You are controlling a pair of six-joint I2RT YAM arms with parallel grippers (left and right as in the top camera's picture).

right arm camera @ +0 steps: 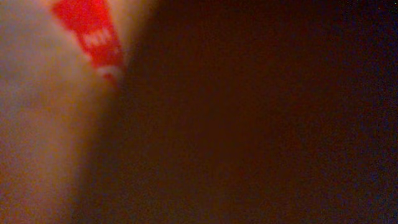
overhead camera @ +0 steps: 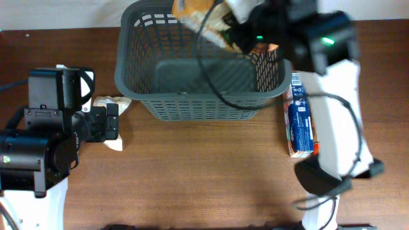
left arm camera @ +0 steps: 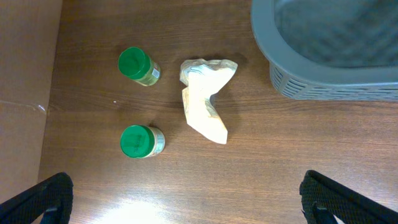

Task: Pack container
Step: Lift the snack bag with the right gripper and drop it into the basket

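Overhead: container (overhead camera: 192, 96) sits at the far middle of the table (overhead camera: 204, 179), upright. A blue and red carton (overhead camera: 300, 121) lies just beside its right end.

Left wrist view only: two green-lidded jars (left arm camera: 135, 64) (left arm camera: 138, 140) stand apart from each other on the wood, left of a crumpled cream wrapper (left arm camera: 206, 99). The overhead camera does not show the jars; the left arm covers that spot. One container corner shows at upper right.

Right wrist view: almost all dark and blurred, with a tan surface and a red patch (right arm camera: 87, 37) right against the lens.

Left gripper (left arm camera: 185, 180): fingers (left arm camera: 46, 196) spread wide, nothing between them, above the table near the wrapper.

Right gripper (overhead camera: 233, 32): over the container's far right corner, with an orange-tan packet (overhead camera: 192, 9) against its front. Jaws are closed on something.
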